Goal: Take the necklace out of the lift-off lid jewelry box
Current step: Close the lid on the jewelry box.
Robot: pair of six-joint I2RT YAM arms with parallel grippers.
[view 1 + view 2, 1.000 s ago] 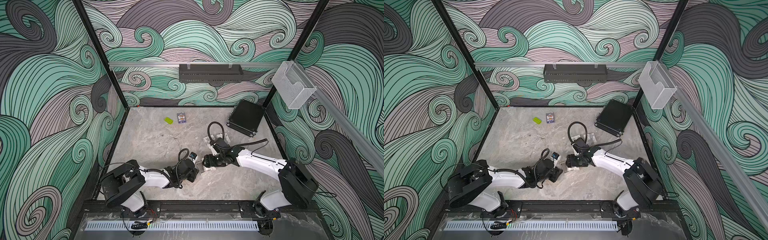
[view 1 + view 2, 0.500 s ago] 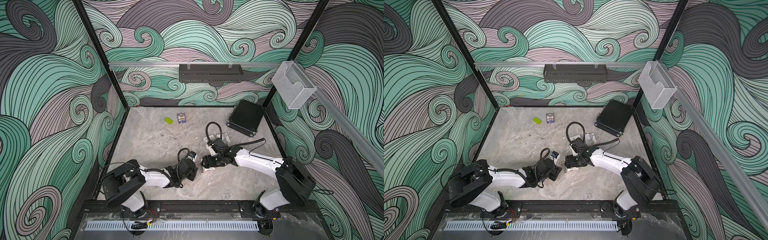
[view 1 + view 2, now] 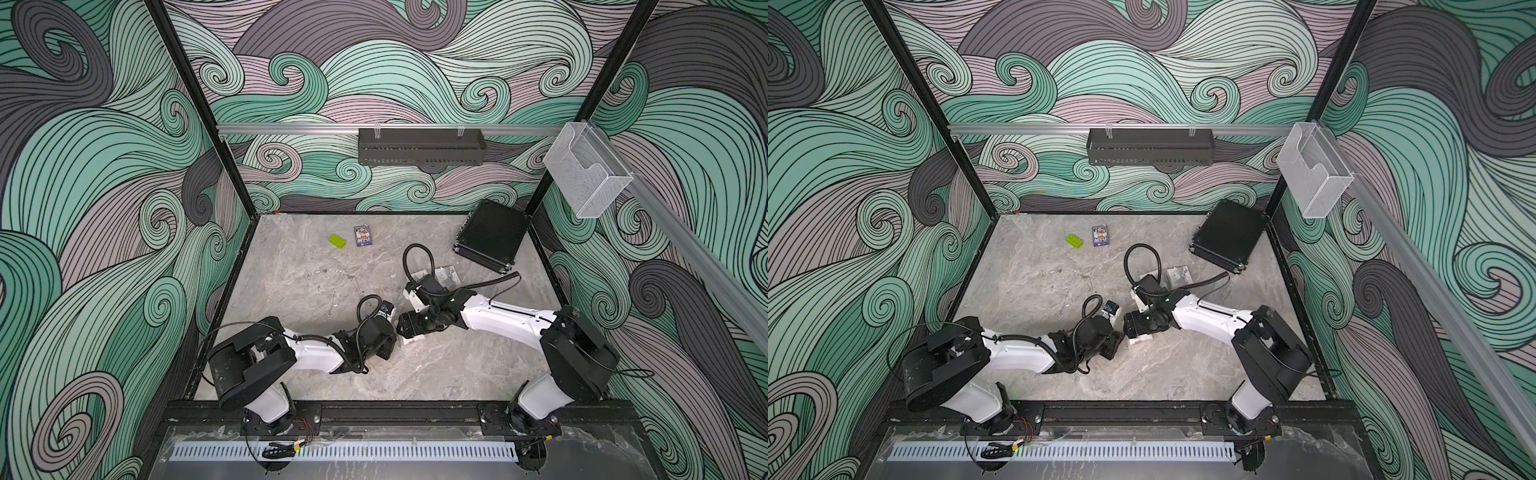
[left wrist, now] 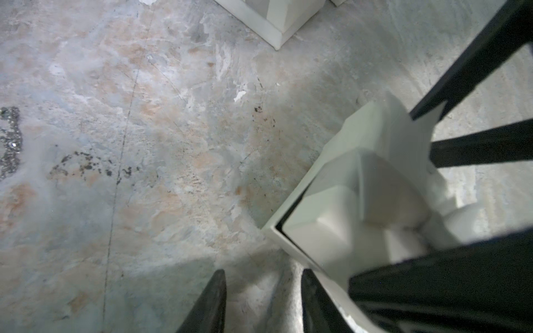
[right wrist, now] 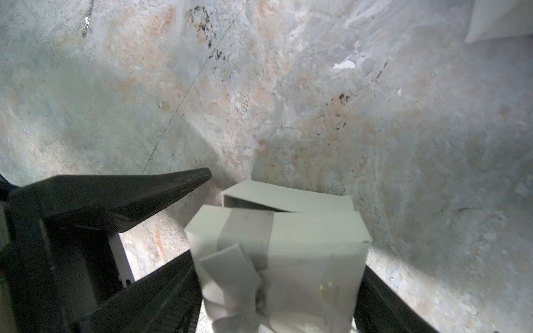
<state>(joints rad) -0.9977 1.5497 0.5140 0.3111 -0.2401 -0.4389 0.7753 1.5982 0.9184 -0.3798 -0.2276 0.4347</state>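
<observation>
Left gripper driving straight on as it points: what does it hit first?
Past the left gripper lies bare table, then probably a white box corner; depth unclear. The jewelry box sits beside that line.

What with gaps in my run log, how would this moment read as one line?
necklace on table; right gripper around white box, grip unclear; left gripper open beside it

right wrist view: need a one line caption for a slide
White jewelry box framed between the right gripper's black fingers, against the marbled tabletop.
</observation>
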